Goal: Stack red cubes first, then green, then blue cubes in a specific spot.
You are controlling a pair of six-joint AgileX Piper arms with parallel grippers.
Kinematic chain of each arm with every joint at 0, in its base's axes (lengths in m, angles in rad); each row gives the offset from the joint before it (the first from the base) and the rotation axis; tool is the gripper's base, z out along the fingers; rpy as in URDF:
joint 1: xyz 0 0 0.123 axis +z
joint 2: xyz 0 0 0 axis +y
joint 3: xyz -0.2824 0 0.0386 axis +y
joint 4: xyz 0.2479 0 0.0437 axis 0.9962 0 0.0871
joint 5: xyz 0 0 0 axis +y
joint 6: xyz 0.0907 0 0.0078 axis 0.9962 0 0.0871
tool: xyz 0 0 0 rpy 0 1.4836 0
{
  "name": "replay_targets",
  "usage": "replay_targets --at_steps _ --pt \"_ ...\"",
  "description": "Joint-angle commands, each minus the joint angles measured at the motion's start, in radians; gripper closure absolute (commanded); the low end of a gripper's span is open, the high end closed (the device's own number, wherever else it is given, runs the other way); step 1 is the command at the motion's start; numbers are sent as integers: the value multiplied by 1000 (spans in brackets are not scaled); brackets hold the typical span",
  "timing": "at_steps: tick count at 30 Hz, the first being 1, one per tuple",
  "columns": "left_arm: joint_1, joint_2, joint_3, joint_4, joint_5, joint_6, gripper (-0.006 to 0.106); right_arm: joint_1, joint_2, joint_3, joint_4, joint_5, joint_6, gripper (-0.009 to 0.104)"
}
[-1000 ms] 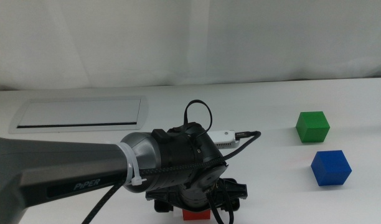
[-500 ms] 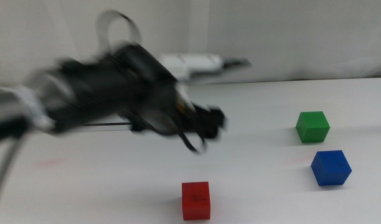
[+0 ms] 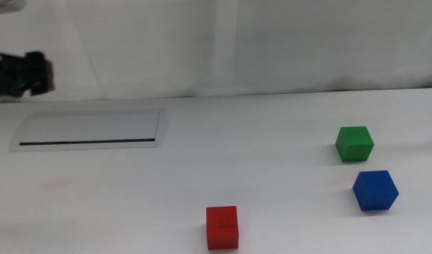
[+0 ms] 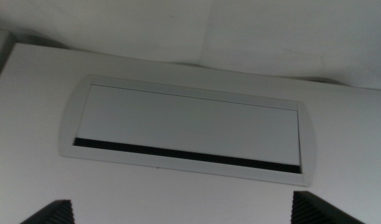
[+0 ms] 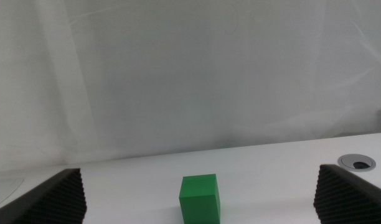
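Observation:
The red cube (image 3: 222, 227) rests alone on the white table near the front edge in the middle view. To its right stand the green cube (image 3: 354, 143) and, nearer the front, the blue cube (image 3: 375, 190), a short gap apart. My left gripper (image 3: 22, 74) hangs high at the far left, well away from every cube. In its wrist view the left gripper (image 4: 190, 214) is open and holds nothing. My right gripper (image 5: 200, 200) is also open and empty, with the green cube (image 5: 200, 198) on the table ahead of it. The right arm is out of the middle view.
A flat grey-framed panel (image 3: 89, 129) with a dark slot lies at the back left, directly below the left wrist camera (image 4: 184, 130). A round cable hole (image 5: 357, 163) sits at the table's far right edge. A white curtain backs the table.
The left arm let go of the red cube, rose and swung away to the far upper left. The red cube stays where it was set down. Green and blue cubes have not moved.

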Motion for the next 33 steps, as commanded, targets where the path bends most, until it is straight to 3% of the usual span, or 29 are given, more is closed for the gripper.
replay_targets --at_steps 1,5,7,9,12,19,22,33 --pt "27 -85 100 -58 -80 76 17 -6 -5 41 -3 -14 -6 -8" --pt "25 -265 278 -87 -215 88 28 -6 -5 41 -3 -14 -6 -8" --pt "25 -368 375 -103 -268 117 39 -6 -5 41 -3 -14 -6 -8" --pt "20 -462 476 -105 -323 143 59 -6 -5 41 -3 -14 -6 -8" --pt "17 -623 613 -103 -412 147 101 -6 -5 41 -3 -14 -6 -8" --pt "17 -951 841 -99 -456 160 103 -6 -5 41 -3 -14 -6 -8" --pt "17 -1061 899 -166 -443 103 103 -6 -5 41 -3 -16 -6 -8" --pt "17 -1142 1233 -154 -663 102 103 -6 -5 38 -3 -69 -6 -8"
